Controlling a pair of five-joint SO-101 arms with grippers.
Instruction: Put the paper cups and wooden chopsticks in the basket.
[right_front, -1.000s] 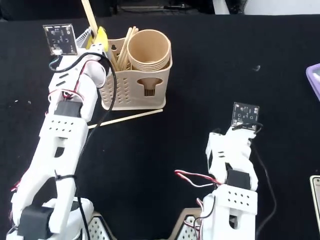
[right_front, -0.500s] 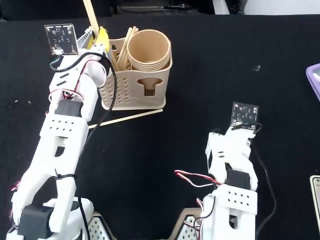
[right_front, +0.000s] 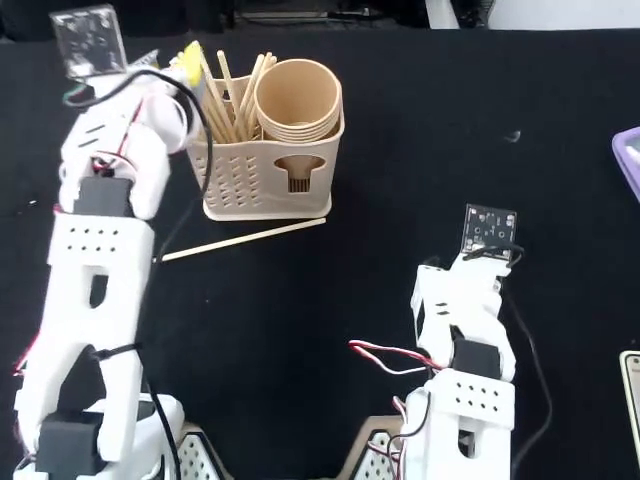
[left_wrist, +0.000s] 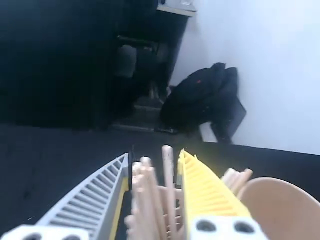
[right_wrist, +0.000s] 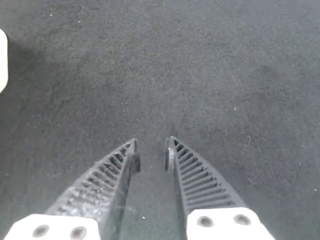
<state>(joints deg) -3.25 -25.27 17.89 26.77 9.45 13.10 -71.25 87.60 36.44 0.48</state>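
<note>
The left gripper (left_wrist: 153, 155) stood with jaws apart around the chopsticks (right_front: 225, 108) upright in the basket (right_front: 265, 185), so a crooked pull-away risked snagging one out or tipping it.

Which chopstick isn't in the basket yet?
The chopstick lying flat on the table in front of the basket. The other chopsticks stand on end inside the basket, in the compartment beside the paper cups.

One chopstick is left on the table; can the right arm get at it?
Probably yes: the right gripper is open and empty, and only bare table lies between it and the chopstick in front of the basket.
</note>
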